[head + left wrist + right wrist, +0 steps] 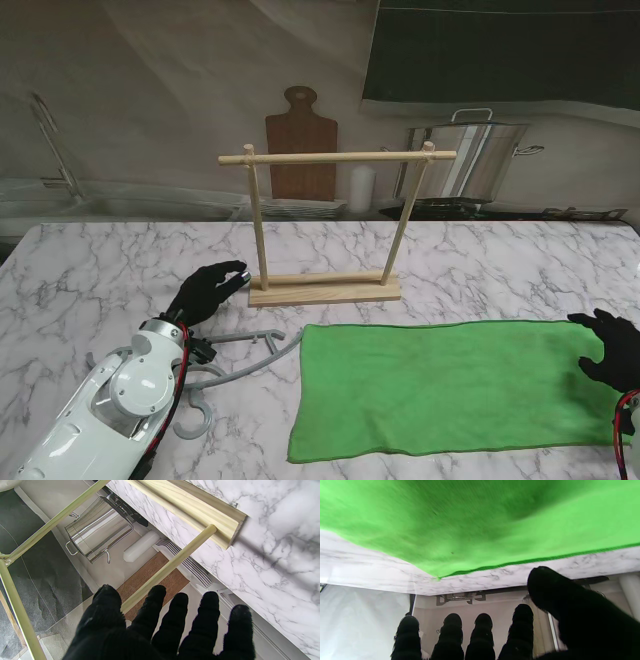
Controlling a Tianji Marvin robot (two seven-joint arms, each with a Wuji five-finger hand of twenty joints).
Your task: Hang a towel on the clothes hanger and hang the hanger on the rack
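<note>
A green towel (450, 385) lies flat on the marble table (90, 270), spread from the middle to the right. A grey clothes hanger (235, 365) lies left of it, partly under my left arm. The wooden rack (325, 225) stands behind them. My left hand (205, 290), in a black glove, hovers open near the rack's left base, holding nothing; its wrist view shows the rack's post (170, 565) beyond spread fingers (155, 605). My right hand (612, 345) is open over the towel's right end; the towel (480, 522) fills the upper part of its wrist view.
Behind the table stand a steel pot (470, 160), a wooden cutting board (300, 150) and a white cylinder (361, 188). A sink faucet (55, 140) rises at the far left. The table's front edge lies close to the towel's near edge.
</note>
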